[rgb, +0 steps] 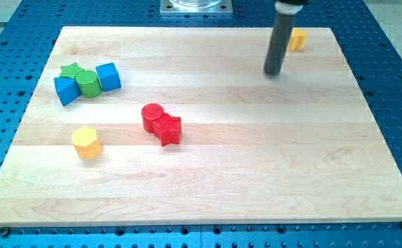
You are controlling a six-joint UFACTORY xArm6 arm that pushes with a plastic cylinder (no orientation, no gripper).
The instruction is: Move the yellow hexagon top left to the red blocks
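Note:
The yellow hexagon (87, 142) lies at the view's left, below the middle of the board. The two red blocks touch each other right of it: a red cylinder (152, 116) and a red star (168, 129). The hexagon is apart from them, to their lower left. My tip (273, 72) is far off at the view's upper right, well away from the hexagon and the red blocks. A second yellow block (297, 39) sits just behind the rod near the top edge, partly hidden.
A cluster stands at the upper left: a green star (70, 69), a green cylinder (87, 83), a blue block (66, 90) and a blue cube (108, 76). The wooden board (256, 172) rests on a blue perforated table.

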